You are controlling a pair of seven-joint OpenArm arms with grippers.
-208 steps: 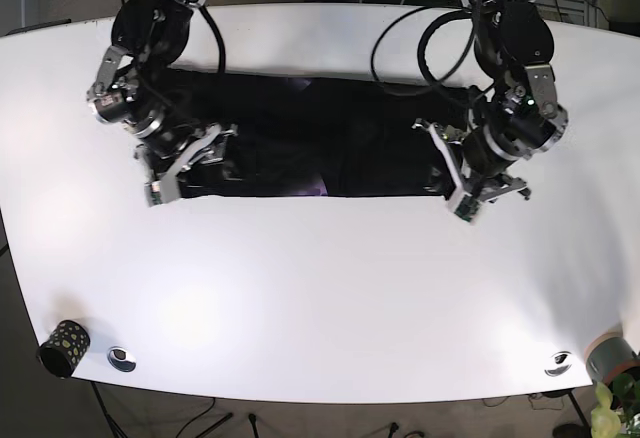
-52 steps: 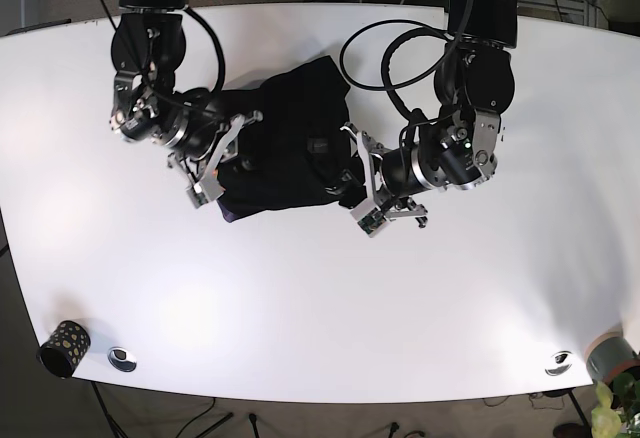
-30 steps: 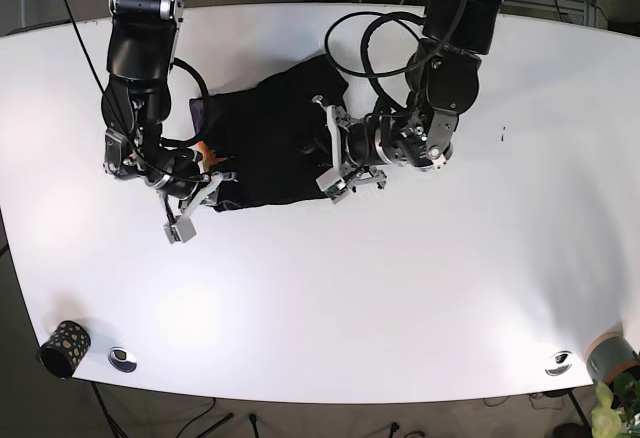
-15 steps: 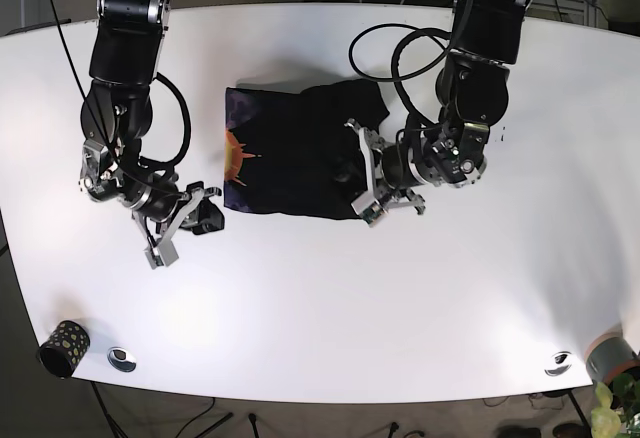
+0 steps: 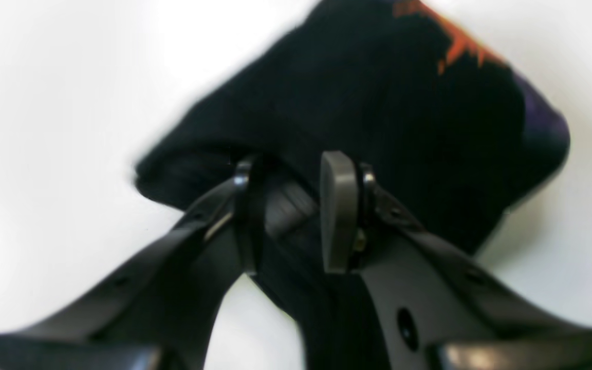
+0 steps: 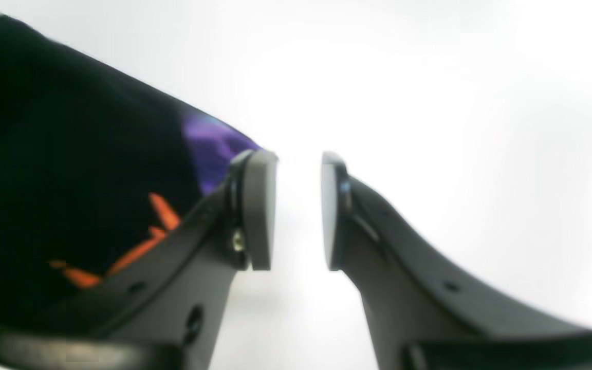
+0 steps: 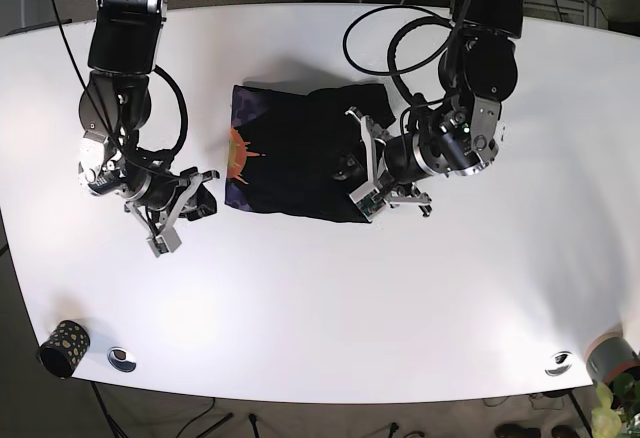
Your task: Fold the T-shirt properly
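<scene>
Left wrist view puts your left gripper [image 5: 291, 218] closest to the lens, its two dark fingers [image 5: 338, 216] held a little apart with black cloth lying in the gap and behind it. Whether the pads actually pinch that cloth you cannot tell, since the frame is blurred. Beyond the fingertips the T-shirt [image 5: 378, 118] spreads as a dark folded mass with an orange print and a purple patch toward its far corner, lying on the white table [image 5: 59, 103].

Your right gripper [image 6: 298, 210] in the right wrist view has its jaws parted with only bright tabletop showing between them. The T-shirt [image 6: 70, 154] lies off to the left of that finger, its purple and orange markings just behind the left pad.

From the base view you see the T-shirt [image 7: 295, 153] folded into a compact dark rectangle near the middle of the table [image 7: 320, 308], the orange print on its left edge. Your left gripper [image 7: 368, 180] sits over the shirt's right side. Your right gripper [image 7: 178, 208] hangs just beside the shirt's lower left corner, apart from it. Far off near the table's front edge stand a small speckled cup [image 7: 62, 346] and two round metal fittings [image 7: 122, 358].
</scene>
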